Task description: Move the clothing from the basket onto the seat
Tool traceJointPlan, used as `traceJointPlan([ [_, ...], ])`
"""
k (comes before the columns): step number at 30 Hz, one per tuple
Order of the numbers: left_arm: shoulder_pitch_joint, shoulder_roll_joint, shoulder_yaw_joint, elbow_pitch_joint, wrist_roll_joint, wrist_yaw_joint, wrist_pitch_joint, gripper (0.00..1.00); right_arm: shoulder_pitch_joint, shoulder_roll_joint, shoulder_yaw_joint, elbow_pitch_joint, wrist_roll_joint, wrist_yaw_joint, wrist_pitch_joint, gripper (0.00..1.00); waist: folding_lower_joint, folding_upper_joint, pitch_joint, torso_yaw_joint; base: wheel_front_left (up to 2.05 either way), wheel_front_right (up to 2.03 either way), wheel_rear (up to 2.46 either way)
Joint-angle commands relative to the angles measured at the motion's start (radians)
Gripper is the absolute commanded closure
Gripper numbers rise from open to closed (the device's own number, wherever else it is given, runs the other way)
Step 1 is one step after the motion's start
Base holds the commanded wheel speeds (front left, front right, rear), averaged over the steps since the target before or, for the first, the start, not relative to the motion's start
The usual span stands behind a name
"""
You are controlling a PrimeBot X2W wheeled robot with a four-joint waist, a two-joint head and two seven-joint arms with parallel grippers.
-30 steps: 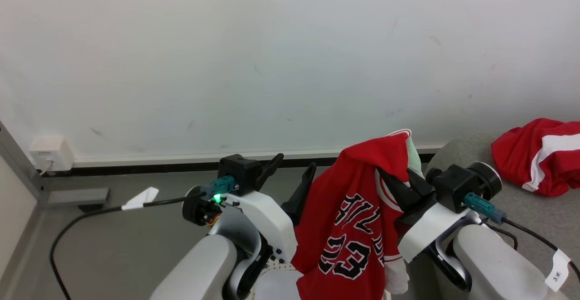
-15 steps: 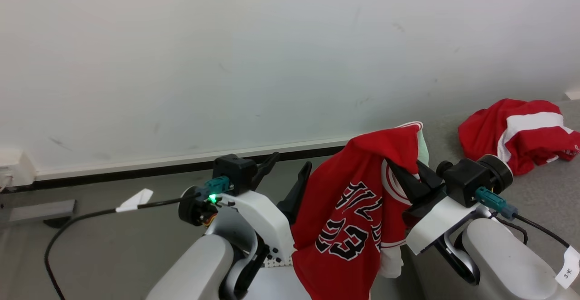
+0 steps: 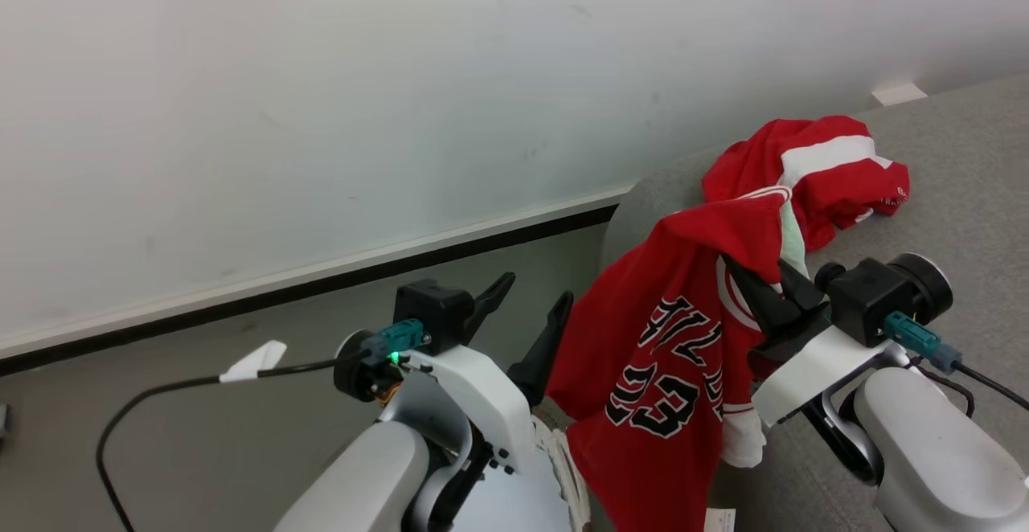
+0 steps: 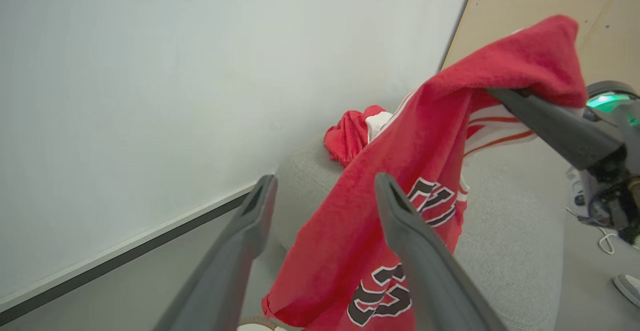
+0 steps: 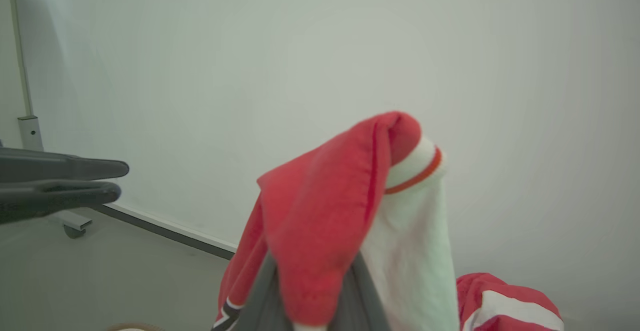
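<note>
Holds one piece of the clothing, a soft red sports jersey (image 3: 667, 355) with black-and-white lettering and a 23, up in the air. Pinches it by a fold near its top between the two long dark fingers of the right gripper (image 3: 764, 291). Lets the rest hang loose below, upper part in front of the edge of the large rounded seat (image 3: 965, 178) of light grey woven fabric, lower hem down beside the seat's flank. Has a second red garment (image 3: 812, 162) with a broad white stripe lying crumpled on top of that seat, near the wall and just beyond the raised jersey. Shows a sliver of the small cream-white perforated basket (image 3: 565, 464) low down, between the left arm and the hanging cloth. Carries the left gripper (image 3: 537, 291) just left of the jersey, fingers spread wide and apart from the cloth. Faces a plain pale wall (image 3: 402, 74) with a dark baseboard strip (image 3: 402, 267) running along a grey floor (image 3: 241, 403). Trails a black cable (image 3: 161, 391) with a white tag (image 3: 253, 361) from the left wrist over that floor.
</note>
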State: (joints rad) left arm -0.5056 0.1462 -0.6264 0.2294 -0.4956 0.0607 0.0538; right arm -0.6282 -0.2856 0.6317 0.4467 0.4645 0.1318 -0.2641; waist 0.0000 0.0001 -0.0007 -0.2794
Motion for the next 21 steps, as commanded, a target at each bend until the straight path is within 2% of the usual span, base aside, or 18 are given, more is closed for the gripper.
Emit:
traceJointPlan([
  [1,0.003,0.002,-0.003,0.0,0.001,-0.004,-0.004,0.0,-0.004,-0.01,-0.011,-0.006,-0.014,-0.002,0.0,1.0,0.0,-0.0001,0.018,-0.022,0.0,0.0,0.0],
  [7,0.002,-0.009,-0.024,-0.006,0.009,-0.01,-0.014,0.0,-0.02,-0.032,-0.047,-0.008,-0.013,-0.002,0.0,1.0,0.0,-0.0001,0.05,-0.022,0.0,0.0,0.0],
  [12,-0.023,-0.009,-0.051,-0.03,0.027,-0.027,-0.013,0.0,-0.097,-0.06,-0.083,-0.004,-0.026,-0.002,0.0,1.0,0.0,-0.0001,0.126,0.017,0.0,0.0,0.0],
  [18,-0.058,-0.005,-0.065,-0.06,0.032,-0.048,-0.019,0.0,-0.285,-0.131,-0.143,0.029,-0.03,-0.002,0.002,1.0,0.0,-0.0001,0.24,0.085,0.0,0.0,0.0],
  [21,-0.086,0.0,-0.064,-0.076,0.039,-0.058,-0.029,0.0,-0.416,-0.202,-0.161,0.061,-0.04,-0.002,0.034,1.0,0.0,-0.0001,0.304,0.119,0.0,0.0,0.0],
])
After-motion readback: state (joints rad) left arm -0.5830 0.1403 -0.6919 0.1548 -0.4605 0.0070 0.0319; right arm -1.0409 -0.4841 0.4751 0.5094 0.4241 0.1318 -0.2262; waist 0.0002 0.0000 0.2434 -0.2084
